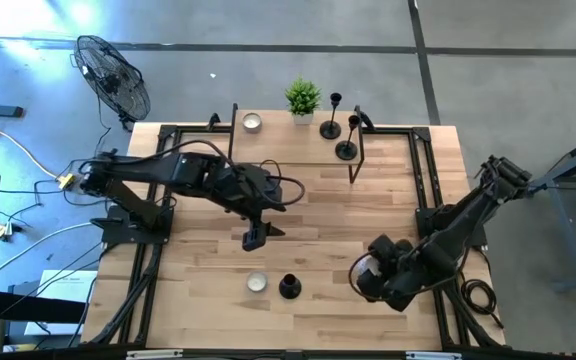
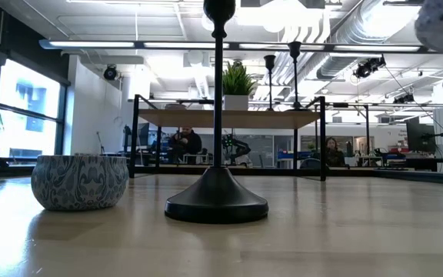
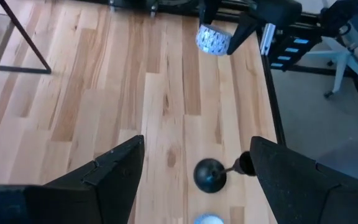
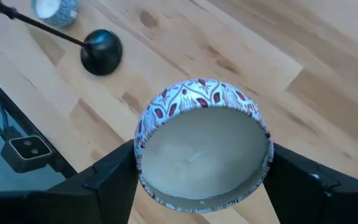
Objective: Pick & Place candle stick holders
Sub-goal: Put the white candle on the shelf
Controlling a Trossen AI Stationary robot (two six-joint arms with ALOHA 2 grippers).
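One black candle stick holder (image 1: 289,287) stands upright on its round base (image 2: 217,204) near the table's front edge, beside a small patterned candle tin (image 1: 257,282). Two more candle stick holders (image 1: 335,125) (image 1: 347,148) stand on the raised shelf (image 2: 229,118) at the far side. My left gripper (image 1: 256,238) hangs open above the table's middle, and the near holder (image 3: 210,174) shows far below its fingers. My right gripper (image 1: 368,272), right of the near holder, is shut on another patterned candle tin (image 4: 204,152). My right gripper pinches the candle tin's round wall (image 4: 143,134) between its two fingers (image 4: 114,171), one on each opposite side. The fingers slant down from above. The tin is lifted clear of the table, tilted, with its open top and pale wax toward the wrist.
A potted plant (image 1: 302,98) and a third candle tin (image 1: 252,122) sit on the raised shelf. A fan (image 1: 113,75) stands beyond the far left corner. Bare wood lies between the arms. People sit in the room behind (image 2: 183,142).
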